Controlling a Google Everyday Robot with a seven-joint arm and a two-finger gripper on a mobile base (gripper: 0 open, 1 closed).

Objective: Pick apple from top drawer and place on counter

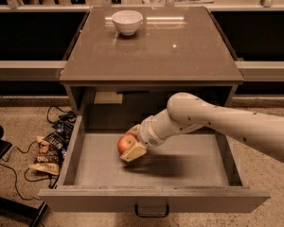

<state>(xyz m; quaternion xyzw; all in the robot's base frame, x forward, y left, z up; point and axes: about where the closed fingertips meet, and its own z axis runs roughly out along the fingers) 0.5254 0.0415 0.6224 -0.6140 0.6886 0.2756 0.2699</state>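
— What's hidden?
— The gripper (131,145), low in the drawer (180,167) against the apple (124,142), covers the apple's right side. Whether it grips, I can't tell.
— What else?
— The arm (227,122) runs off the right edge. A pale patch (107,97) sits in shadow under the counter (156,56), unidentifiable.

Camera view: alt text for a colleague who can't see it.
The gripper is at a red apple inside the open top drawer, the arm reaching in. A white bowl sits at the back of the counter above.
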